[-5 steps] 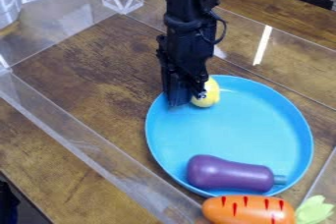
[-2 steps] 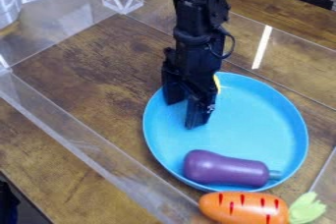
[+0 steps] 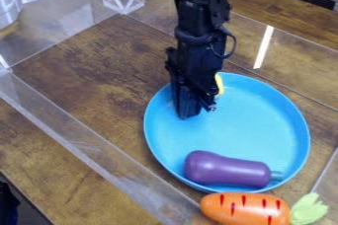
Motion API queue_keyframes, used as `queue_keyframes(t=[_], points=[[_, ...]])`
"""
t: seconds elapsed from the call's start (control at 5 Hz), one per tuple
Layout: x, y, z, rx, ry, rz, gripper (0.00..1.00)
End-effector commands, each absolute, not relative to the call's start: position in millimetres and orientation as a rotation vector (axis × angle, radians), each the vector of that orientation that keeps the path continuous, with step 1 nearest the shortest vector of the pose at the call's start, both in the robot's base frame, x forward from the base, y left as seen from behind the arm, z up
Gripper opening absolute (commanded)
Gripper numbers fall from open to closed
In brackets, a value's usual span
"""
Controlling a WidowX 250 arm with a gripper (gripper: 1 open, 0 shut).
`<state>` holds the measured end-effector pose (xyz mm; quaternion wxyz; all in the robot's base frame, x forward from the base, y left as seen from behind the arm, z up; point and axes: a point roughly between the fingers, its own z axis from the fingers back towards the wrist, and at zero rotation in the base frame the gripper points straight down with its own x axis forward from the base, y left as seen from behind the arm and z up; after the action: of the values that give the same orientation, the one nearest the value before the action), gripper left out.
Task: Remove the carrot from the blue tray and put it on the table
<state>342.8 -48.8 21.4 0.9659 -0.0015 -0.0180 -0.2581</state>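
My gripper (image 3: 196,109) points straight down with its fingers shut, tips on or just above the back left of the blue tray (image 3: 264,120). I see nothing held between them. A sliver of a yellow ball (image 3: 215,86) shows right behind the fingers. The carrot (image 3: 248,209), orange with a green leafy top (image 3: 311,209), lies at the bottom edge of the view. It looks to be just outside the tray's near rim, on the table (image 3: 93,71), far from the gripper. A purple eggplant (image 3: 235,172) lies on the tray's front part.
Clear acrylic walls (image 3: 59,120) border the dark wood table on the left and at the back. The black arm (image 3: 199,22) rises from the tray toward the top of the view.
The yellow ball, in plain sight beside the fingers a second ago, is now almost hidden behind the gripper. The carrot and eggplant have shifted slightly, along with the tray.
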Motion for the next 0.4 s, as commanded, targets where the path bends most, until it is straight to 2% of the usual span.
queue_keyframes(t=[0.0, 0.2], points=[[343.9, -51.2, 27.1, 0.016, -0.048, -0.497, 0.00], [343.6, -53.0, 35.0, 0.034, -0.053, -0.462, 0.00]])
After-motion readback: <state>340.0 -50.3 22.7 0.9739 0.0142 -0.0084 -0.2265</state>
